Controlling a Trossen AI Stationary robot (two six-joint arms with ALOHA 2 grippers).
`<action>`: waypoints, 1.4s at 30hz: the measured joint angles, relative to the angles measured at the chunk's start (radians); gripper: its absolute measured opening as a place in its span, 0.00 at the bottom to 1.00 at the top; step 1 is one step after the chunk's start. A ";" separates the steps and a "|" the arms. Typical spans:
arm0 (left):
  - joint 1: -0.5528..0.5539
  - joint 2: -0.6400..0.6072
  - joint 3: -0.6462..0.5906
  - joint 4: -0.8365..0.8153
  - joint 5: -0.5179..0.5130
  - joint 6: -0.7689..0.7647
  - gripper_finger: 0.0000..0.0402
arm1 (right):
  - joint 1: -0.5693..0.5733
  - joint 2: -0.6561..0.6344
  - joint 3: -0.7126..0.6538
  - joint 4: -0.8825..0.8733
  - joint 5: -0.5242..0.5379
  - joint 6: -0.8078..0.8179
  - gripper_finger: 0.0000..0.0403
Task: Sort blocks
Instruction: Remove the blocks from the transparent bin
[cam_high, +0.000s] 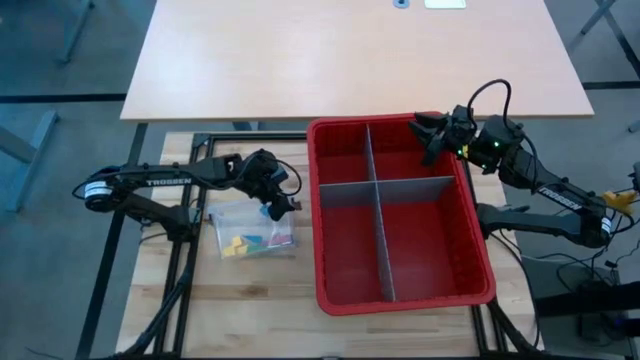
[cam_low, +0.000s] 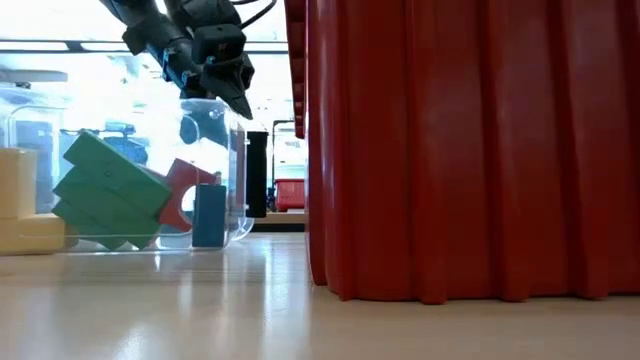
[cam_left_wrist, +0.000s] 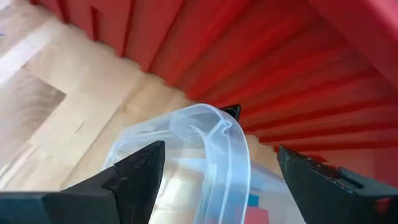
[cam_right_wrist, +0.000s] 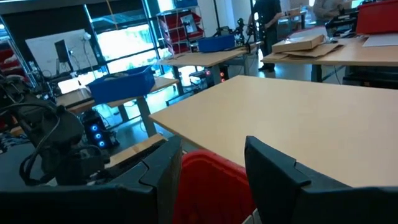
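Note:
The blocks, green (cam_low: 105, 195), red (cam_low: 185, 188), blue (cam_low: 210, 215) and yellow (cam_low: 20, 205), lie in a small clear tub (cam_high: 255, 238) on the wooden table, left of the red bin (cam_high: 400, 215). My left gripper (cam_high: 278, 203) hangs open just above the tub's far right corner (cam_left_wrist: 211, 127). In the left wrist view (cam_left_wrist: 221, 152) its fingers stand on either side of that corner. My right gripper (cam_high: 430, 135) is open and empty over the bin's far right corner. It also shows in the right wrist view (cam_right_wrist: 212, 149).
Grey slotted divider panels (cam_high: 372, 190) split the red bin into compartments, and no blocks show in them. The bin's tall wall (cam_low: 450, 150) stands right beside the tub. A large tan table (cam_high: 350, 55) lies beyond the far edge.

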 joint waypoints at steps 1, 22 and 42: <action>0.000 -0.001 0.009 -0.008 -0.007 0.001 0.71 | 0.000 0.000 0.000 0.000 0.000 0.000 0.38; -0.022 -0.010 0.265 -0.443 -0.147 0.151 0.71 | 0.000 0.000 0.000 -0.003 0.000 -0.018 0.40; -0.155 -0.049 0.320 -0.863 -0.398 0.207 0.68 | 0.000 0.006 0.000 -0.002 0.004 -0.011 0.40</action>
